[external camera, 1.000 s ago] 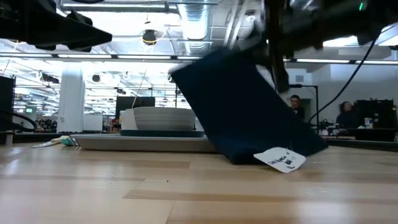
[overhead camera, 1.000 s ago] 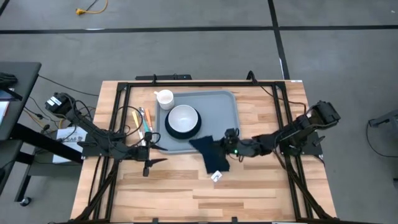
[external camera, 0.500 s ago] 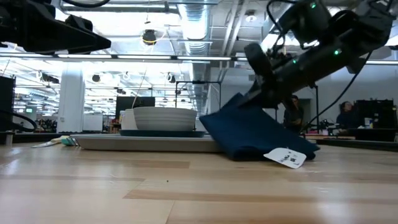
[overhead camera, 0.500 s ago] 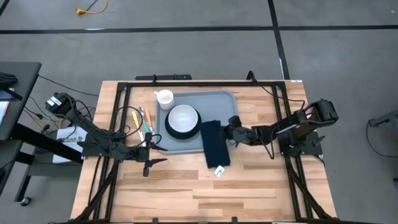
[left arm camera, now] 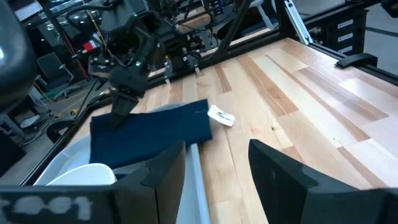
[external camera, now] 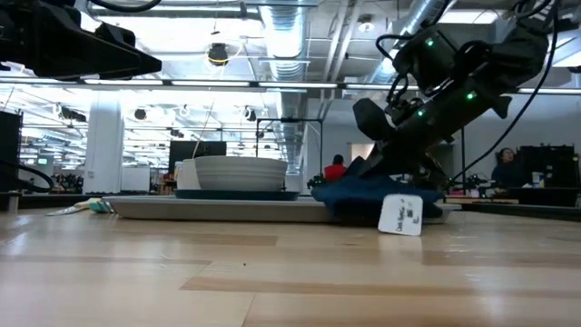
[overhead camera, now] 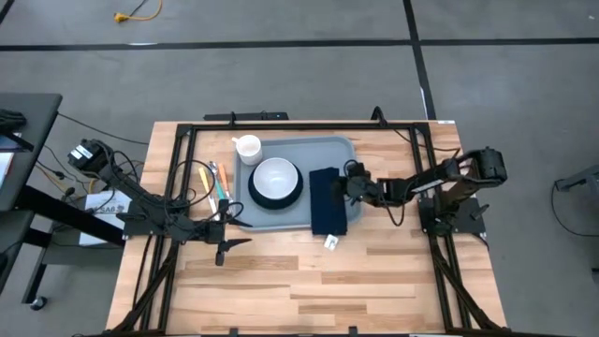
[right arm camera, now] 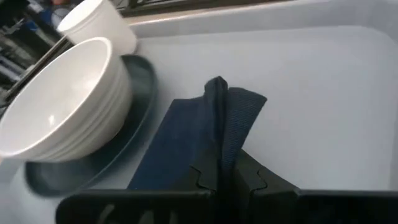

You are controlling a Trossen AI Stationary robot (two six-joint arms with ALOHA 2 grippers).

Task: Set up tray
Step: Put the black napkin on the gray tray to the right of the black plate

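Tray [overhead camera: 342, 154] sits at the far-middle part of the desk [overhead camera: 374, 281], long side running left-right. On it: a teal plate [overhead camera: 257, 198] w/ a white bowl [overhead camera: 275, 178] on top, near the tray's left-middle; a white cup [overhead camera: 248, 147] at the tray's far-left corner. A navy napkin [overhead camera: 326, 211] lies along the tray's right side, its near end hanging over the tray's near rim, white tag [overhead camera: 330, 242] resting on the desk just past it.

Right gripper [overhead camera: 348, 187] is low over the tray's right side, jaws closed tight on a pinched-up fold of the napkin.

Left gripper [overhead camera: 230, 217] hangs by the tray's near-left corner, jaws apart, nothing between them. Some utensils [overhead camera: 218, 180] lie on the desk just left of the tray.
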